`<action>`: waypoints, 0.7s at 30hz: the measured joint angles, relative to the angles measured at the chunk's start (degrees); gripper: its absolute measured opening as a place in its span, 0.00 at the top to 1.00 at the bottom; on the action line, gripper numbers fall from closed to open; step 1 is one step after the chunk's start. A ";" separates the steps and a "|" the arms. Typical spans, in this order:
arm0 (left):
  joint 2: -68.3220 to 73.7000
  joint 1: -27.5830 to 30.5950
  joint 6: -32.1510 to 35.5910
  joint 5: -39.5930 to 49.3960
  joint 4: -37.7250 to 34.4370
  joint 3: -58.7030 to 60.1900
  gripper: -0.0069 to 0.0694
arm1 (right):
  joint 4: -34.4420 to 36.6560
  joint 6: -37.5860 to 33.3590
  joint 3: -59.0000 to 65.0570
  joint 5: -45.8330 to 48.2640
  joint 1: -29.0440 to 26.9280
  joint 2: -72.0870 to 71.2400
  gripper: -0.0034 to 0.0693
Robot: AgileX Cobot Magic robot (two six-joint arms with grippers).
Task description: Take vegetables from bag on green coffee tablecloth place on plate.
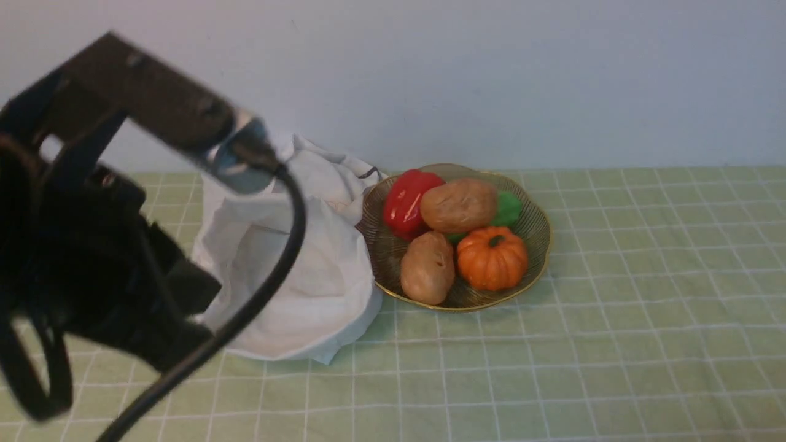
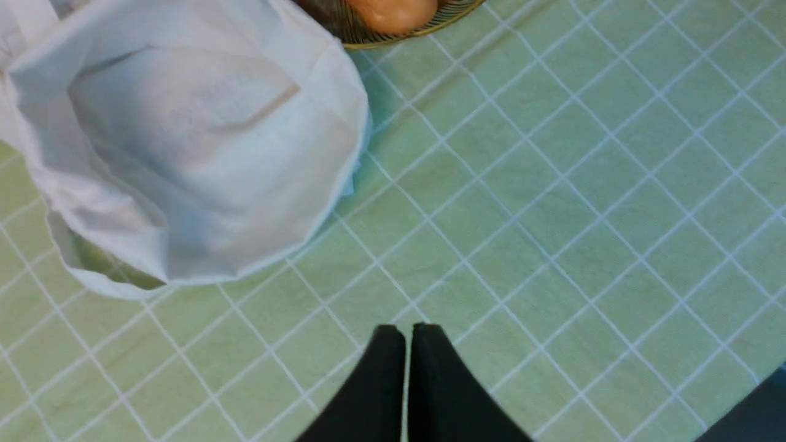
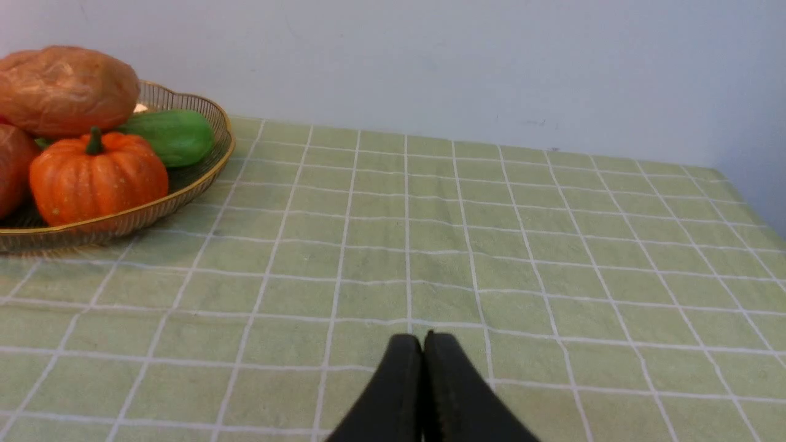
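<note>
Both pairs of jaws empty; potato lying on the plate

The left jaws are pressed together over the green tablecloth (image 2: pixel 552 245) near the white bag (image 2: pixel 184 153); the right jaws are also together, above bare cloth, well apart from the plate (image 3: pixel 202 178). The orange-brown potato (image 1: pixel 459 205) rests on top of the heap on the plate, touching a red pepper (image 1: pixel 405 202), with a paler potato (image 1: pixel 428 267) and a pumpkin (image 1: pixel 492 258) in front. The bag lies slack on the tabletop against the plate's rim. The placing step looks done; the next move probably calls only for pulling both arms clear of the bag.
</note>
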 joint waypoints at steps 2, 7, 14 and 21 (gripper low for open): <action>-4.59 0.00 -0.11 -6.54 -1.77 8.43 0.92 | 0.00 0.00 0.00 0.00 0.00 0.00 0.97; -11.17 0.00 -0.58 -21.84 -5.07 23.88 0.92 | 0.00 0.00 0.00 0.00 0.00 0.00 0.97; -12.44 0.00 -0.58 -24.59 -5.74 30.76 0.92 | 0.00 0.00 0.00 0.00 0.00 0.00 0.97; -12.49 0.00 -0.58 -23.36 -5.74 31.16 0.92 | 0.00 0.00 0.00 0.00 0.00 0.00 0.97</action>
